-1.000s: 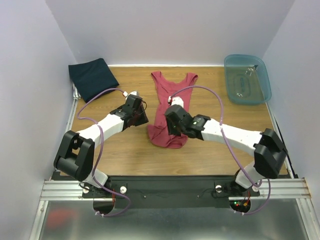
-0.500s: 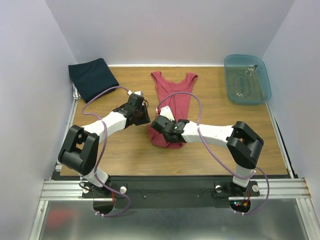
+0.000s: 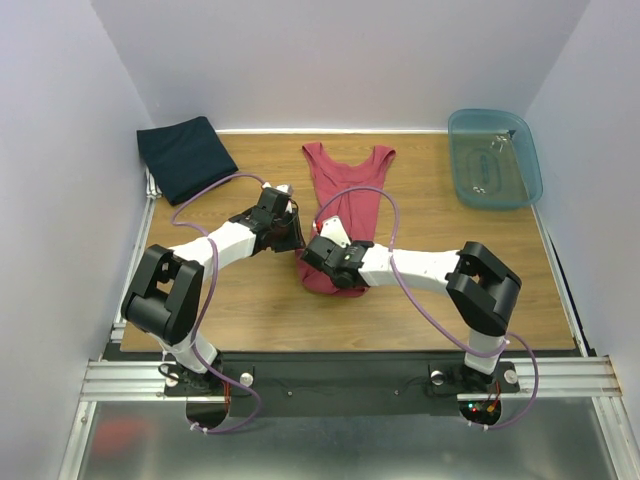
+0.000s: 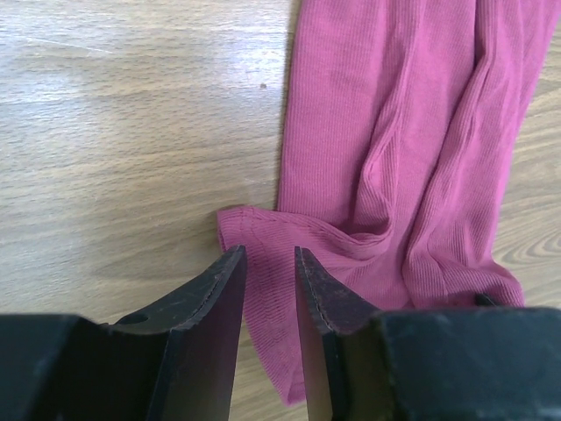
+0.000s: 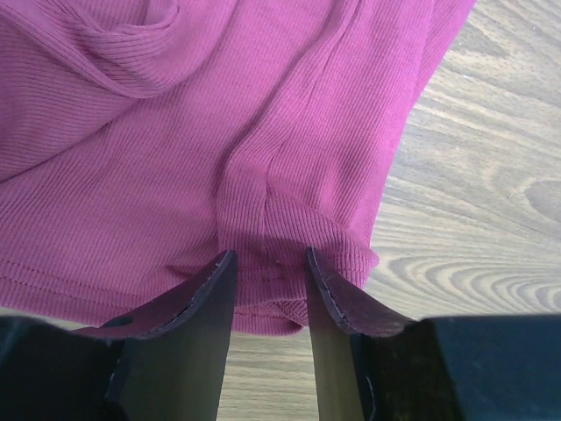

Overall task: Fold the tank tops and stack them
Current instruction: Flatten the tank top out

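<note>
The maroon tank top (image 3: 335, 175) lies lengthwise mid-table, straps toward the back and rumpled hem toward me. The navy tank top (image 3: 185, 155) sits folded at the back left corner. My left gripper (image 3: 293, 238) is at the maroon top's lower left corner. In the left wrist view it (image 4: 269, 254) is open, jaws straddling that hem corner (image 4: 263, 289) of the ribbed cloth (image 4: 394, 132). My right gripper (image 3: 312, 258) reaches across to the hem. In the right wrist view it (image 5: 270, 255) is open, with the folded hem edge (image 5: 263, 298) between its fingers and the cloth (image 5: 175, 132) bunched beyond.
A translucent blue plastic tub (image 3: 493, 158) stands at the back right. Purple cables (image 3: 372, 192) loop over both arms, one crossing above the maroon top. White walls close in the table on three sides. Bare wood (image 3: 240, 300) shows in front of the left arm.
The right arm lowered its gripper toward the maroon top's hem. The left gripper slid right to the hem corner and opened slightly.
</note>
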Tool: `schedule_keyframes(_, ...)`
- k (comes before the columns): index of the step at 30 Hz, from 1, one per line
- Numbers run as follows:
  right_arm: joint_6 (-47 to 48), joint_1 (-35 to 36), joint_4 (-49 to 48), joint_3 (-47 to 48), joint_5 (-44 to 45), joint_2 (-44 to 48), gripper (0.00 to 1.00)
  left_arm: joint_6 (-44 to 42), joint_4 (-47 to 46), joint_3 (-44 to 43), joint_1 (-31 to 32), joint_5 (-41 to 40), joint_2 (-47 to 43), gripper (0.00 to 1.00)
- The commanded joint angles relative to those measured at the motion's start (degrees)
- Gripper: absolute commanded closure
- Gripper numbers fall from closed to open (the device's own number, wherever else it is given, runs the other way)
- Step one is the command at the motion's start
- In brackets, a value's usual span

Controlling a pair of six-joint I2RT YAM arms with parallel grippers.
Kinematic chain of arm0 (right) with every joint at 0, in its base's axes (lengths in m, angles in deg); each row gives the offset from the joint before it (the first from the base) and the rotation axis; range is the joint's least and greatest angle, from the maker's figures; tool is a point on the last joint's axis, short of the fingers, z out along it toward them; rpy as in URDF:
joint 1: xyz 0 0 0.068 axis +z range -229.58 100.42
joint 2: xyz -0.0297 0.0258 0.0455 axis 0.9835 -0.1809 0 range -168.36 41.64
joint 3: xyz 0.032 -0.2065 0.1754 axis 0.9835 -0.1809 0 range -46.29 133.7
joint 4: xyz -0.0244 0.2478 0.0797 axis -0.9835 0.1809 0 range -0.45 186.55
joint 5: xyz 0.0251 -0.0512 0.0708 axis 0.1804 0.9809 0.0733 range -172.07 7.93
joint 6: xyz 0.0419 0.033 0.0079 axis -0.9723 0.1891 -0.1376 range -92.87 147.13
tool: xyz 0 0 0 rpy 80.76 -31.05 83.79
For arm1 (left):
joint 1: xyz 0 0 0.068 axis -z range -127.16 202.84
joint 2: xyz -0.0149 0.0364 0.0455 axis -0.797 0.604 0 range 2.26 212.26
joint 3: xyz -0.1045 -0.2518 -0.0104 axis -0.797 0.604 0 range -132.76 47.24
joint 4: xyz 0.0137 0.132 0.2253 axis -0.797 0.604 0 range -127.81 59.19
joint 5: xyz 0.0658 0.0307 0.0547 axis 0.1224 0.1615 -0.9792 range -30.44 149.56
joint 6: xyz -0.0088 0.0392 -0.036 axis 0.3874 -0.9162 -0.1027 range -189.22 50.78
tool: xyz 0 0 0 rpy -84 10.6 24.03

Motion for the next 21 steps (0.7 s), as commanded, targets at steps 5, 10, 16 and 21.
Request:
schedule_keyframes(5,-2.51,0.32,-2.61,-1.59,-1.42,0.03,0.62,-1.46,-1.43,-1.77,0.05,1.63,0.32,0.6)
schedule_keyframes(10,-2.77,-0.99,-5.42,-3.08,-5.73,0.29,0.68,-1.81,-1.52,-1.33,-0.04,2.07,0.32,0.6)
schedule_keyframes(16,-3.48,-2.84,-7.36,-5.36,-8.71,2.13,0.74,-1.99,-1.6,-0.71,-0.04,2.33,0.14,0.6)
schedule_keyframes(21,-4.62,-5.03,-8.33,-6.6,-10.65,5.91,0.96,-2.16,-1.43,-0.71,0.05,2.25,0.14,0.61)
